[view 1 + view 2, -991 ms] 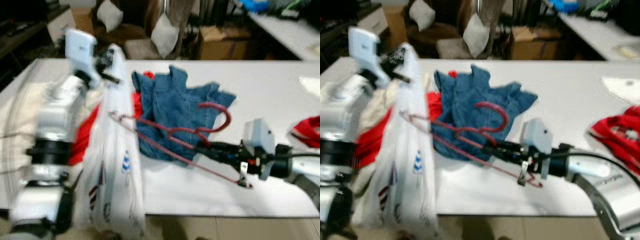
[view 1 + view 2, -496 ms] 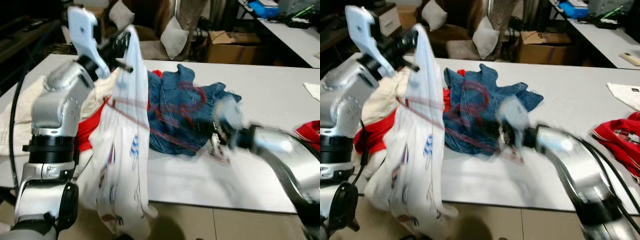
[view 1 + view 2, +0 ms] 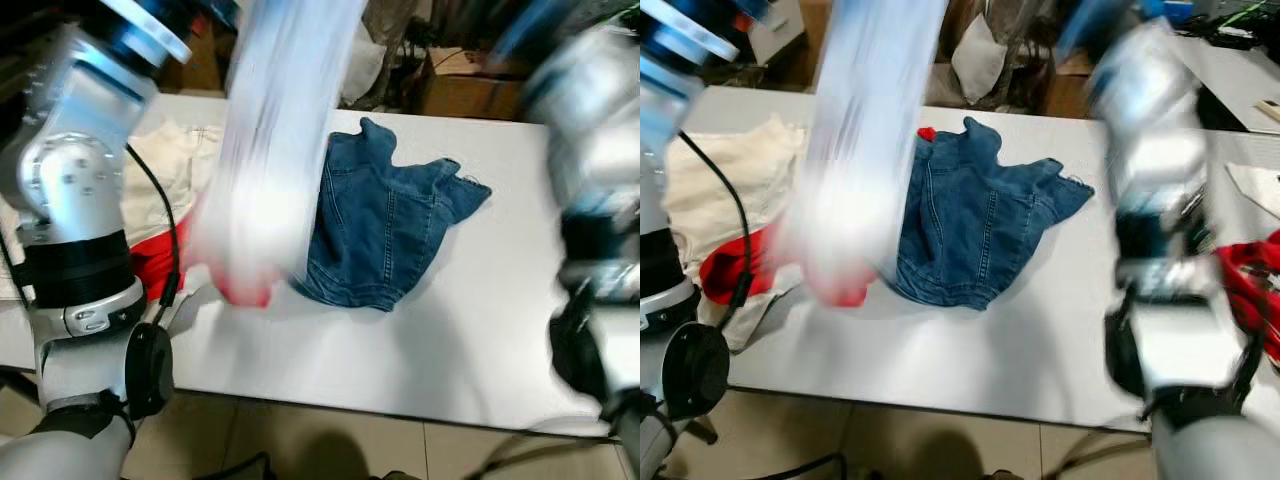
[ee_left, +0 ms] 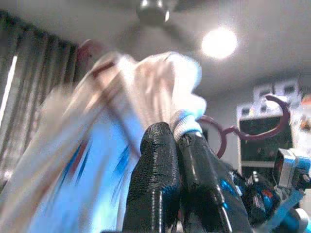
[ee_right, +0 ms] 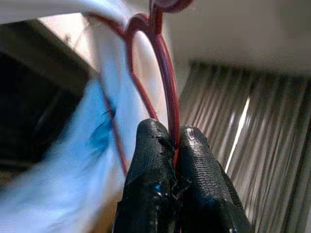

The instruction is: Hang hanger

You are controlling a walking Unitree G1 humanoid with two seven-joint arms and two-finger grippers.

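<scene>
The hanger (image 5: 163,73), a thin, stiff dark-red wire with a curved hook, is raised high above the table (image 3: 480,330); it looks light but springy. The right gripper (image 5: 167,145) pinches its wire, fingers shut tight. The left gripper (image 4: 177,145) is clamped on bunched collar cloth of the soft white shirt (image 3: 275,150), which hangs limp and blurred. Rumpled denim (image 3: 385,230) lies on the smooth tabletop.

A crumpled blue denim jacket (image 3: 385,225) lies on the white tabletop (image 3: 480,330). A cream cloth (image 3: 175,165) and a red garment (image 3: 155,265) sit beside it. A cardboard box (image 3: 455,85) stands behind.
</scene>
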